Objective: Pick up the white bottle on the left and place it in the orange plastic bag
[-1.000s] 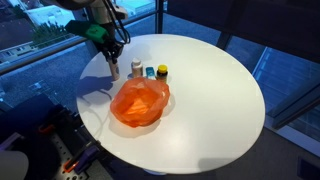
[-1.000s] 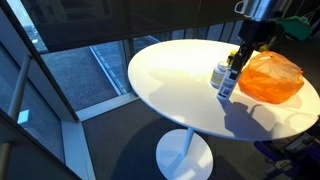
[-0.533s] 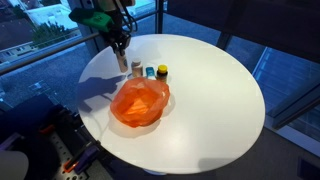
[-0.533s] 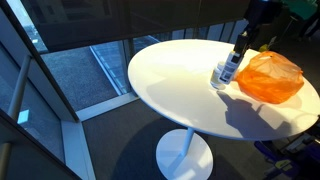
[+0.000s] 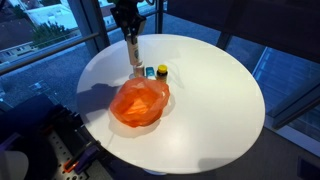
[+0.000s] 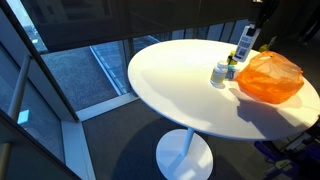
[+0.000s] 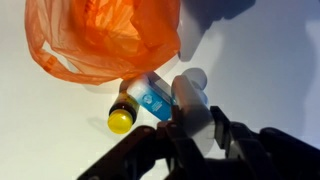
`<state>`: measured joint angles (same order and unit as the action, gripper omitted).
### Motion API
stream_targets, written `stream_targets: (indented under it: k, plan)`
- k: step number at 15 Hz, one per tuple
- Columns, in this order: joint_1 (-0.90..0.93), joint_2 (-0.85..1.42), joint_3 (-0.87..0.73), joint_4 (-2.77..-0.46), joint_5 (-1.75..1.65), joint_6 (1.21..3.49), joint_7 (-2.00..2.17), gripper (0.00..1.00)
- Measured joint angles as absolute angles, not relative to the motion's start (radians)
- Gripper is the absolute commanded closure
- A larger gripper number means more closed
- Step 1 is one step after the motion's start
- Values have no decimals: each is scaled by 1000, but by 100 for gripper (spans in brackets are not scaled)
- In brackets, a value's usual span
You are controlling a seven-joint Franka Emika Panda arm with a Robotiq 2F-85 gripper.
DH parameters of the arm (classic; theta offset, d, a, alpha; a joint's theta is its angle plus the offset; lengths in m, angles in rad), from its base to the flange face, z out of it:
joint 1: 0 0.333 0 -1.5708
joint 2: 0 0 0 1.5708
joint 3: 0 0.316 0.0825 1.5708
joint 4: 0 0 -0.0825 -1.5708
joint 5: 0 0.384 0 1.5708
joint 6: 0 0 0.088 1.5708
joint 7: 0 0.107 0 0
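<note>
My gripper (image 5: pixel 131 38) is shut on the white bottle (image 5: pixel 132 52) and holds it upright in the air above the round white table (image 5: pixel 215 90). It also shows lifted in an exterior view (image 6: pixel 245 43). In the wrist view the white bottle (image 7: pixel 188 97) sits between my dark fingers (image 7: pixel 222 128). The crumpled orange plastic bag (image 5: pixel 139 101) lies on the table in front of the bottle, and shows in an exterior view (image 6: pixel 268 76) and the wrist view (image 7: pixel 104 36).
Three small bottles stay on the table behind the bag: a white one, a blue-labelled one (image 5: pixel 150 72) and a yellow-capped one (image 5: pixel 162 72). In the wrist view they lie below me (image 7: pixel 154 100) (image 7: pixel 121 120). Glass walls and a floor drop surround the table.
The gripper has risen from the table with the white bottle in it and shifted a little toward the bag side. The three other bottles and the bag have not moved.
</note>
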<state>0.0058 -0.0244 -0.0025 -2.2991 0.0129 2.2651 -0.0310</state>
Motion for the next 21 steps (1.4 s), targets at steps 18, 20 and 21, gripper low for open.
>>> stream_targets:
  k: [18, 20, 21]
  plan:
    - [-79, 15, -89, -2306, -49, 2162, 78, 89]
    - [-79, 36, -95, -2306, -48, 2172, 78, 89]
    - [-80, 48, -98, -2306, -48, 2183, 78, 89]
